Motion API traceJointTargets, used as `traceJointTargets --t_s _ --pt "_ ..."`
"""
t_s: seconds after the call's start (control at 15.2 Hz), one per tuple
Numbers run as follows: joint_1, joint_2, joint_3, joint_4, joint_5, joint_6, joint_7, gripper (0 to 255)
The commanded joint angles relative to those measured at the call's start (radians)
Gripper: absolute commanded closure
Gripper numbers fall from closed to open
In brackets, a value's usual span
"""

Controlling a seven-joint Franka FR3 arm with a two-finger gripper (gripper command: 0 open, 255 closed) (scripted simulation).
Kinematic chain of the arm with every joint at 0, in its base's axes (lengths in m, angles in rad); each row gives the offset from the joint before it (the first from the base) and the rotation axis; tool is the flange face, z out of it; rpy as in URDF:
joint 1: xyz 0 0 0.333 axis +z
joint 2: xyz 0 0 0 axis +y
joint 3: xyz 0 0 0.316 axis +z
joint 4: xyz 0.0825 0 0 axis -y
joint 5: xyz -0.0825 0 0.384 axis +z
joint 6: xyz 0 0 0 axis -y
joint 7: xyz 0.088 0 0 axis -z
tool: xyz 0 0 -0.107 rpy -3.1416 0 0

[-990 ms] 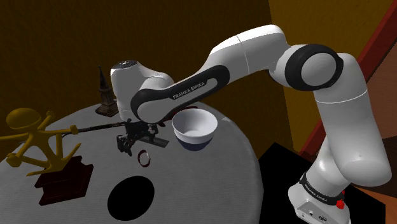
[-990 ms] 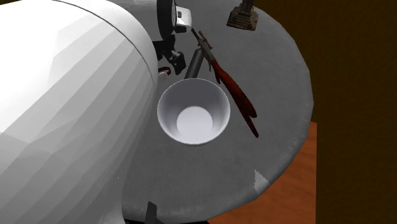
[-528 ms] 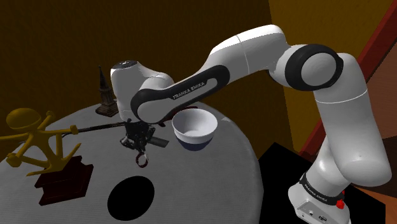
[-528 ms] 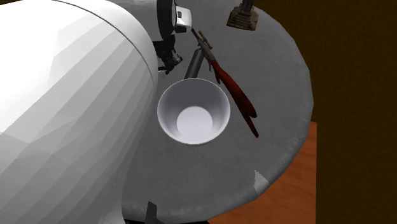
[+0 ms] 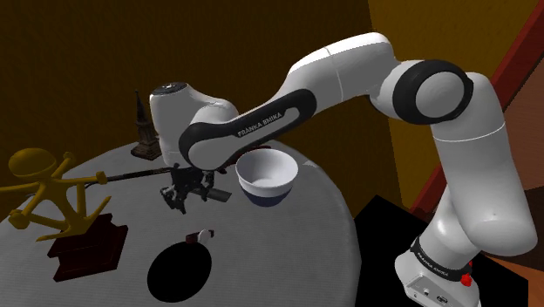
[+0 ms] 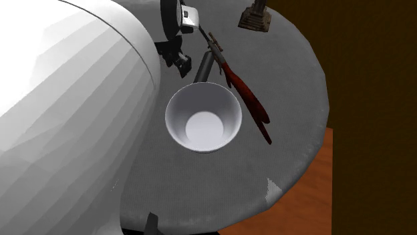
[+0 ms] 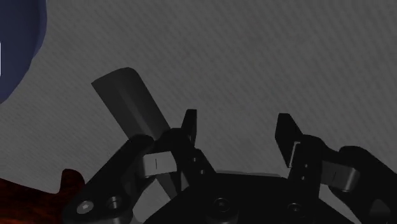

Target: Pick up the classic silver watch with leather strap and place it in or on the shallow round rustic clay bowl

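Grey round table [image 5: 288, 244], watch [image 5: 201, 235] now away from claw [image 5: 184, 203], beside black disc [image 5: 179, 272] (moved since prev), claw spread, empty.

We read FRANKA EMIKA in white capitals on the dark band [image 5: 261, 122] along the forearm of the arm [image 5: 349, 65]. We saw more white lettering on the dark ring [image 5: 433, 264] near its foot, but we could not make it out.
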Motion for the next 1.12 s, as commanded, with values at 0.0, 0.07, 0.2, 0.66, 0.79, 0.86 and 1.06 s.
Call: traceJointTargets --t_s 0.0,0.07,0.2,0.66,0.79,0.86,1.06 --pt "0.035 -0.036 -0.003 -0.030 -0.031 -0.013 0.043 0" --pt "0.058 -0.056 -0.005 -0.044 -0.051 -0.024 0.070 0" --pt "0.108 -0.089 -0.008 -0.066 -0.093 -0.053 0.125 0" --pt "0.291 -0.139 -0.005 -0.079 -0.237 -0.202 0.304 0" --pt "0.286 -0.134 -0.009 -0.097 -0.242 -0.179 0.308 0" --pt "0.284 -0.132 -0.011 -0.105 -0.245 -0.168 0.310 0" --pt "0.277 -0.122 -0.017 -0.129 -0.254 -0.135 0.316 0"
